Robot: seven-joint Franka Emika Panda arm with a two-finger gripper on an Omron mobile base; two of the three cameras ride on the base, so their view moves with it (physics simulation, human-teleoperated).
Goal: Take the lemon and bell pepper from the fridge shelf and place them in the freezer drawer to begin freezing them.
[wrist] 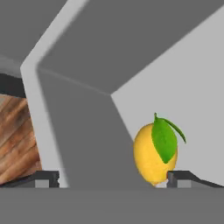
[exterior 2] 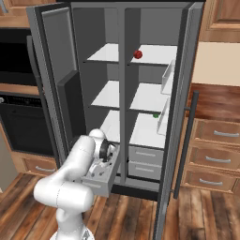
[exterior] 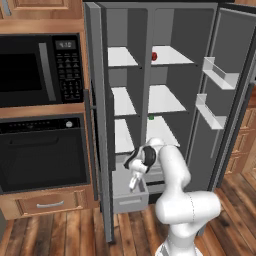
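The yellow lemon [wrist: 148, 158] with a green leaf rests inside the grey freezer drawer [exterior: 130, 202] [exterior 2: 96, 183], close to a drawer corner. My gripper [wrist: 113, 179] [exterior: 134, 186] [exterior 2: 101, 169] reaches down into that pulled-out drawer and is open. Its fingertips [wrist: 47, 178] stand wide apart, and the lemon sits by the right one with a broad gap to the left one. The red bell pepper [exterior: 154, 56] [exterior 2: 138, 54] sits on the top fridge shelf [exterior: 175, 57] [exterior 2: 159, 56], near the centre divider.
Both fridge doors stand open, with door racks [exterior: 220, 75] on the right one. A small green item [exterior: 151, 117] [exterior 2: 155, 115] lies on a lower shelf. Two drawers with bar handles [exterior 2: 145, 154] sit beside the open drawer. Microwave [exterior: 40, 67] and oven [exterior: 42, 155] are at left.
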